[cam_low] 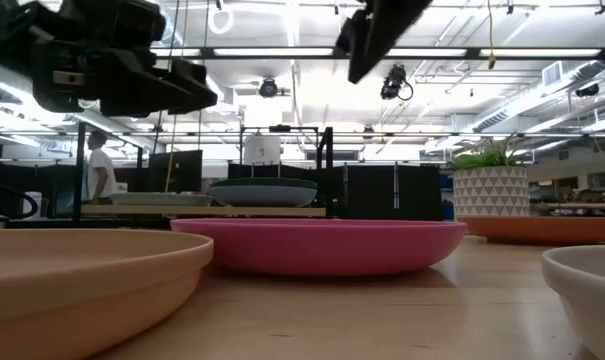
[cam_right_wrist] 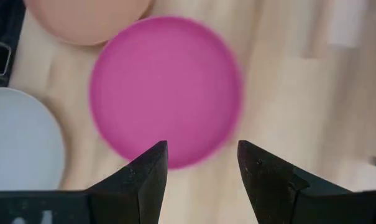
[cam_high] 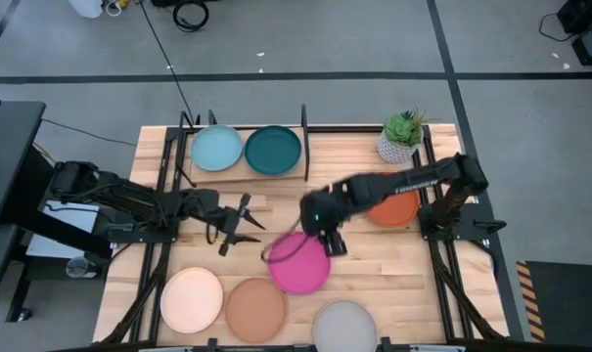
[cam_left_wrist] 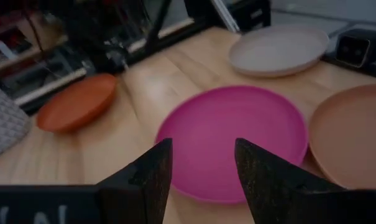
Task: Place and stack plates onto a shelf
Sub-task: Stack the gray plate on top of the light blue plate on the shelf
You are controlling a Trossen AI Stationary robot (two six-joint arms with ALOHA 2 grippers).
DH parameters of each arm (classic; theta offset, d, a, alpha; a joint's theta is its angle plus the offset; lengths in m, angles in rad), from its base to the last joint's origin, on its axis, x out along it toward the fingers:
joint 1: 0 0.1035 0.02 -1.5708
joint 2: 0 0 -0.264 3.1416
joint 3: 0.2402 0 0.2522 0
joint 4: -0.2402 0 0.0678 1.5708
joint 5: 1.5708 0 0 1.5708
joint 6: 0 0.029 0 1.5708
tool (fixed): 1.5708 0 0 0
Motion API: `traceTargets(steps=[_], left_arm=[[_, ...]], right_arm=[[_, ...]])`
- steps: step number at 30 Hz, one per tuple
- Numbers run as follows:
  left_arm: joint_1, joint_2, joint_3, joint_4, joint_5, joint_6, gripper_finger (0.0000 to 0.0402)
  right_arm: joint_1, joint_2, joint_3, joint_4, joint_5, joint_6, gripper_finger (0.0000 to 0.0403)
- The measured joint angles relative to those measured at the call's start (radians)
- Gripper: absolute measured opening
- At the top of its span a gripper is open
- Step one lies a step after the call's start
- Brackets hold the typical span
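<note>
The magenta plate (cam_high: 298, 262) lies flat on the table's middle, also seen in the right wrist view (cam_right_wrist: 166, 87) and the left wrist view (cam_left_wrist: 237, 140). My right gripper (cam_high: 330, 240) hangs open above its far edge, pointing steeply down, touching nothing. My left gripper (cam_high: 239, 227) stands open to the plate's left, pointing nearly level toward it, with nothing between its fingers. On the shelf (cam_high: 247, 173) at the far side sit a light teal plate (cam_high: 217, 149) and a dark teal plate (cam_high: 273, 150), side by side.
Cream (cam_high: 191, 299), tan (cam_high: 255, 309) and light grey (cam_high: 344, 328) plates lie along the near edge. An orange-red plate (cam_high: 398, 208) lies partly under the right arm. A potted plant (cam_high: 401, 137) stands at the far right. A person (cam_low: 100, 165) stands in the room beyond.
</note>
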Motion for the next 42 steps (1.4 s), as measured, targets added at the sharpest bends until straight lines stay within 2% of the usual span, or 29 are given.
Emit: traceTargets(steps=[5,8,11,16,21,27,34,42], left_arm=[[0.001,0.0,-0.067,0.173,-0.001,-0.056,0.018],[0.0,0.0,-0.083,0.183,0.0,-0.128,0.018],[-0.009,0.002,-0.083,0.179,-0.003,-0.19,0.018],[-0.051,0.003,-0.083,0.163,-0.003,-0.21,0.018],[-0.081,0.003,-0.083,0.179,-0.004,-0.203,0.018],[-0.082,0.003,-0.082,0.163,-0.033,-0.207,0.018],[-0.081,0.003,-0.082,0.156,-0.052,-0.209,0.018],[-0.081,0.003,-0.082,0.138,-0.052,-0.21,0.018]], right_arm=[[0.105,0.0,-0.105,0.193,0.013,0.184,0.0201],[0.169,0.0,-0.143,0.279,0.018,0.33,0.0201],[0.246,0.0,-0.169,0.349,0.08,0.446,0.0201],[0.368,0.012,-0.197,0.43,0.196,0.603,0.0201],[0.456,0.081,-0.199,0.403,0.296,0.751,0.0195],[0.514,0.179,-0.199,0.361,0.282,0.856,0.0183],[0.559,0.209,-0.199,0.219,0.276,1.006,0.0172],[0.583,0.24,-0.197,0.176,0.277,1.039,0.0171]])
